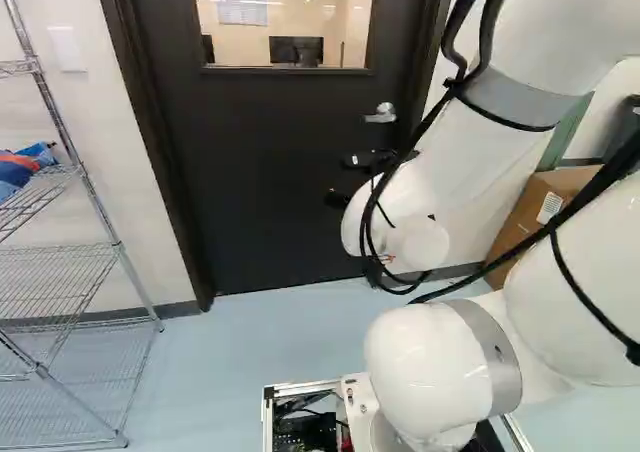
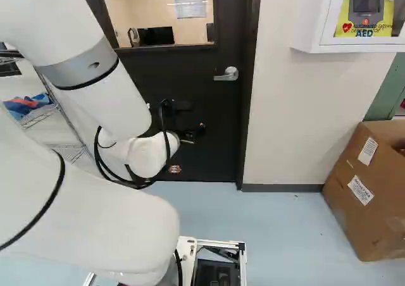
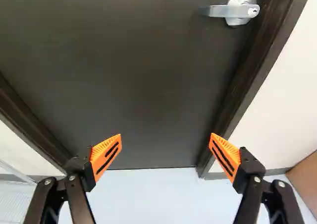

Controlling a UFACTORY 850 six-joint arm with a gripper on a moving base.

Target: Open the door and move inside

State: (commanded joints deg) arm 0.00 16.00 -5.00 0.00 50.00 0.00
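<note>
The gripper (image 1: 338,180) is facing the closed door (image 3: 138,75), its jaws standing wide open. Ahead of the jaws, the lever handle (image 3: 223,11) is sitting near the frame (image 3: 270,40).

Left base view: set behind the arm (image 1: 570,32), to its left, facing ahead and a little down at the door (image 1: 270,192), with more of the rack (image 1: 62,257). Right base view: same facing from behind and right, taking in the wall cabinet (image 2: 310,23) and more of the box (image 2: 345,204); both share door, handle (image 2: 228,74), arm and floor (image 1: 240,362). Wrist view: closest to the door, looking along the hand (image 1: 338,180), sharing the lower door, handle and floor with both.
</note>
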